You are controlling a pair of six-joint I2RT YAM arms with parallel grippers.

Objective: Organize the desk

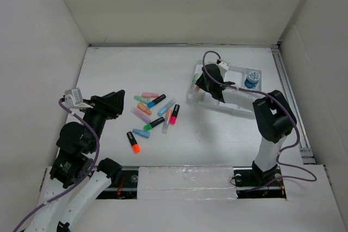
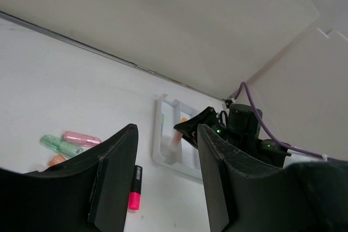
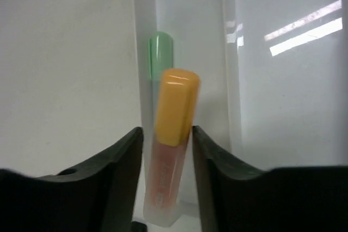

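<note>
Bench, a broad white matte surface, fills the floor of the white-walled enclosure and carries everything else. Toward its far right lies a white compartmented tray, and a round blue-topped item sits in the tray's right-hand end.

The right end effector hangs over the tray's left end. It is opening around an orange-capped highlighter with a pale pinkish body, which is between its two fingers and points into a narrow slot. A green highlighter lies just beyond it in the same slot.

A scatter of loose highlighters in pink, green, orange, purple and blue lies left of the bench's middle, well apart from the tray. A black marker with an orange cap lies nearer the arms, slightly apart from that scatter.

The left end effector hovers just left of the scatter. Its jaws are partly open with nothing between them.
</note>
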